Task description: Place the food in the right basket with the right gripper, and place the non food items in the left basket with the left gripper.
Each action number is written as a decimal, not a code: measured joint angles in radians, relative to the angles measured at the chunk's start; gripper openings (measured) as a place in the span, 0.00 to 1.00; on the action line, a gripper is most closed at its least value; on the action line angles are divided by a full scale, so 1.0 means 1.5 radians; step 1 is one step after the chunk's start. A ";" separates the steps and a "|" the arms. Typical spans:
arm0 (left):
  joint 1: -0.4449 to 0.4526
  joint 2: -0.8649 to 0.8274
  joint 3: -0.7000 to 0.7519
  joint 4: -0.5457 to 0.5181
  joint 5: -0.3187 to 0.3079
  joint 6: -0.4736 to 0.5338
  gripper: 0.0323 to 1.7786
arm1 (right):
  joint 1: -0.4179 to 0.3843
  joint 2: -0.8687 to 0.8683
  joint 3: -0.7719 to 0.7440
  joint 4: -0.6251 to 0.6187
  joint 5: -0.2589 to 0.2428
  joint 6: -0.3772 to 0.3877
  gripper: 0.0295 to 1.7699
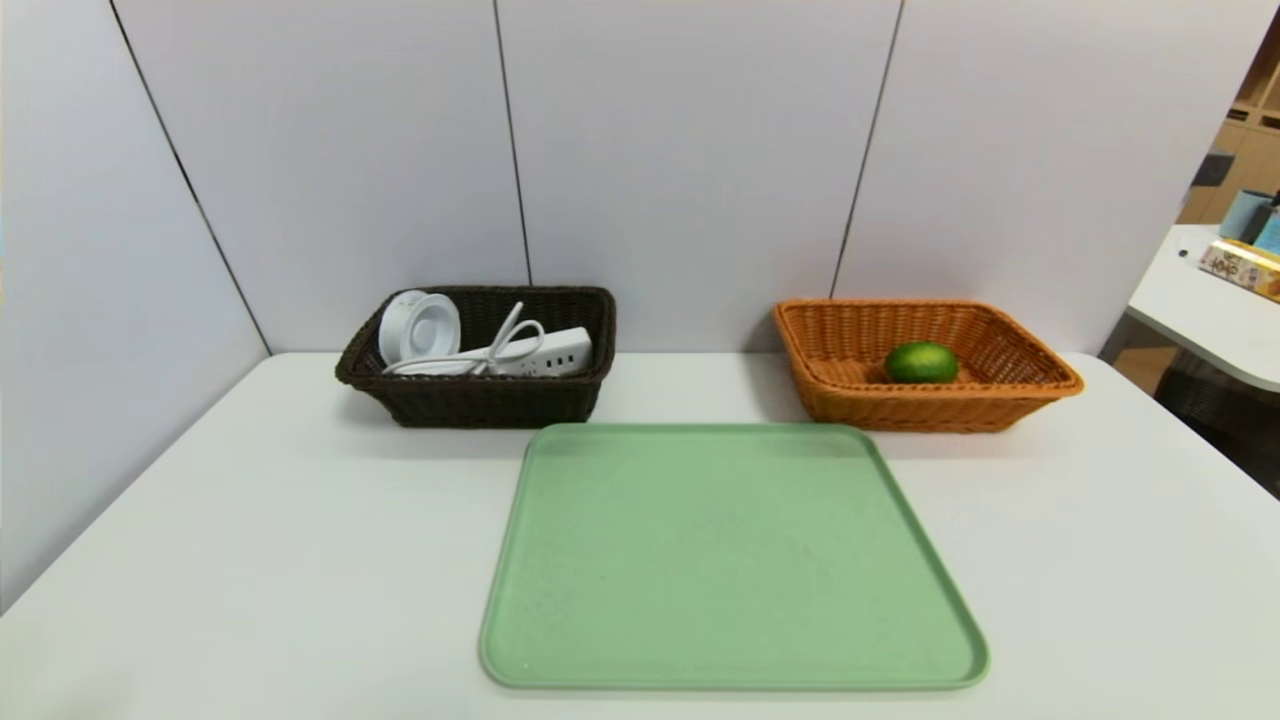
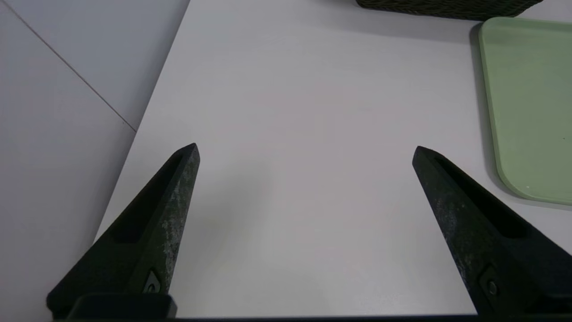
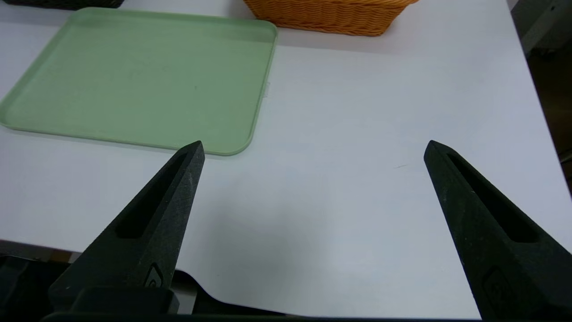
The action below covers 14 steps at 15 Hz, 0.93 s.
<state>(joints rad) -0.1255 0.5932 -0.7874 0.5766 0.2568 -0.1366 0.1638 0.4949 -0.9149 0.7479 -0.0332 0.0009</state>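
A dark brown wicker basket (image 1: 440, 400) at the back left holds a white round item (image 1: 418, 326) and a white power strip (image 1: 545, 352) with its cord. The orange wicker basket (image 1: 1010, 395) at the back right holds a green lime (image 1: 921, 362). Between and in front of them lies a bare green tray (image 1: 730, 560). Neither arm shows in the head view. My left gripper (image 2: 306, 150) hangs open over bare table left of the tray (image 2: 532, 107). My right gripper (image 3: 314, 145) hangs open over bare table near the front edge, right of the tray (image 3: 134, 76).
The white table (image 1: 200, 560) is walled by grey panels behind and at the left. Another white table (image 1: 1200, 310) with a box stands at the far right. The orange basket's base (image 3: 330, 15) shows in the right wrist view, the dark basket's base (image 2: 447, 5) in the left.
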 joint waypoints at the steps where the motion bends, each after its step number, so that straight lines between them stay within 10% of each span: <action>1: 0.008 -0.020 0.005 0.000 -0.001 0.002 0.95 | -0.010 -0.017 0.000 0.008 0.000 -0.009 0.96; 14: 0.071 -0.186 0.079 0.001 -0.035 0.038 0.95 | -0.100 -0.173 0.056 0.049 0.022 -0.037 0.96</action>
<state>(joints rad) -0.0191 0.3140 -0.6691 0.5781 0.2049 -0.0791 0.0138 0.2355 -0.8309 0.8215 -0.0009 -0.0543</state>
